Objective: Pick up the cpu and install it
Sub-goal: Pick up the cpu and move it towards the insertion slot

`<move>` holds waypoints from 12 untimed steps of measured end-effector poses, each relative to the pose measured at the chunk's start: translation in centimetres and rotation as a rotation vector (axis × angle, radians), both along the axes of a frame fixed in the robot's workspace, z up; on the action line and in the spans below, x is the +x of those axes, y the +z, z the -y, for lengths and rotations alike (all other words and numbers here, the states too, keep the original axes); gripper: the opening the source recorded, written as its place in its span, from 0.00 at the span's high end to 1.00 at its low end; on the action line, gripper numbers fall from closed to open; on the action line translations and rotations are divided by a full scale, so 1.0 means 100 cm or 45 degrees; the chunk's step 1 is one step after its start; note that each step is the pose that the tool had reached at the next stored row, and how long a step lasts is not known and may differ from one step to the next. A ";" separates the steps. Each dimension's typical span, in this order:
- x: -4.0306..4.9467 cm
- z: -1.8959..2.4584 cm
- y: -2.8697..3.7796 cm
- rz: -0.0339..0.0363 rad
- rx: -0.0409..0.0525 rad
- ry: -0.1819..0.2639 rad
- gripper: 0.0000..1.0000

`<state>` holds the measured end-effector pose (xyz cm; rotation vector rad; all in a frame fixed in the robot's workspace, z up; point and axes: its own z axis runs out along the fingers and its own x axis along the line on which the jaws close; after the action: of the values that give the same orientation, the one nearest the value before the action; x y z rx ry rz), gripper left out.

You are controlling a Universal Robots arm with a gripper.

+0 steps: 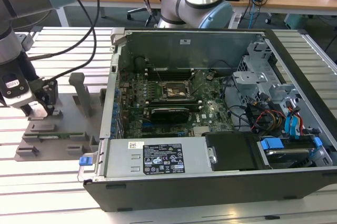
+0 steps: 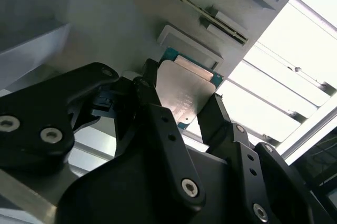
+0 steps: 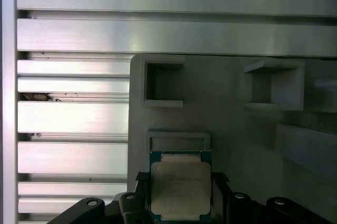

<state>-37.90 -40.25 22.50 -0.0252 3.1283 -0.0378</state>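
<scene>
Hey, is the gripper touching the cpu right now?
Touching. In the second wrist view the gripper has its fingers against opposite edges of the cpu, with no gap showing on either side.

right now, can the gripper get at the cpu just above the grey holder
Likely yes. The gripper sits right at the cpu, which it holds face up just above the grey holder. In both wrist views nothing lies over the chip or between it and the gripper.

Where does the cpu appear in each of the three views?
Exterior view: too small to tell; the tool stands over the grey holder at that view's left.
Second wrist view: cpu tilted, at the tool.
First wrist view: cpu squarely at the tool.
Shared landmark: the grey holder.
</scene>
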 end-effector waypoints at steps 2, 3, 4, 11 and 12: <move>0.0000 0.0000 0.0026 0.0000 0.000 0.000 0.45; 0.0000 0.0000 0.0040 0.0000 0.000 0.000 0.45; 0.0000 0.0000 0.0059 0.0000 0.000 0.000 0.45; 0.0000 0.0000 0.0166 0.0000 0.000 0.000 0.45; 0.0000 0.0000 0.0176 0.0000 0.000 0.000 0.45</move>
<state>-37.90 -40.24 24.26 -0.0252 3.1283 -0.0378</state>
